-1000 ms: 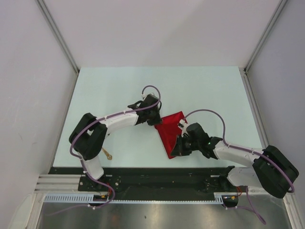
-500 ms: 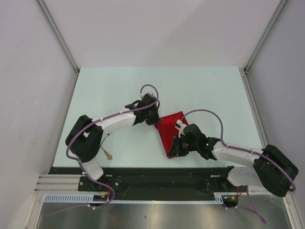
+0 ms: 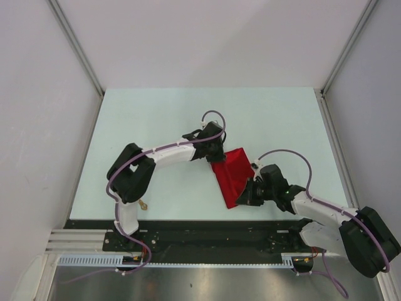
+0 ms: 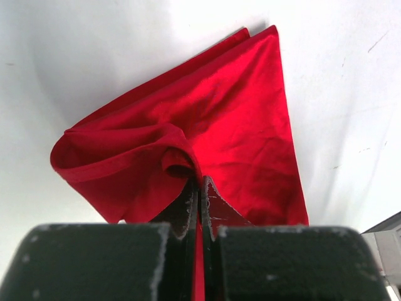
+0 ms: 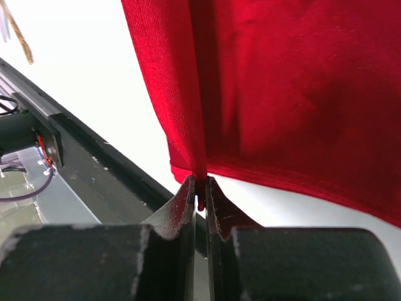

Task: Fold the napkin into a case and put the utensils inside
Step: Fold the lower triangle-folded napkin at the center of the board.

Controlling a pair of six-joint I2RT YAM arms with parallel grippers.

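- Looking down from the top camera, the napkin (image 3: 233,179) is seen on the pale table (image 3: 156,119), folded into a rough rectangle and held between the two arms. Its far left corner is pinched by the left gripper (image 3: 215,162), and its near tip is pinched by the right gripper (image 3: 242,199). One gold utensil (image 3: 143,204) can be spotted well off to the napkin's left, partly tucked under the left arm's elbow.
- On the left wrist cam, the left gripper (image 4: 199,188) is shown clamped tight, with a bunched fold of the napkin (image 4: 219,125) caught between the jaws. The rest of the cloth is spread out in layers beyond that fold.
- On the right wrist cam, the right gripper (image 5: 200,188) is shown nearly closed, with just the thin hemmed edge of the napkin (image 5: 282,81) nipped between the fingertips. A black rail (image 5: 94,169) is seen off to the napkin's left.
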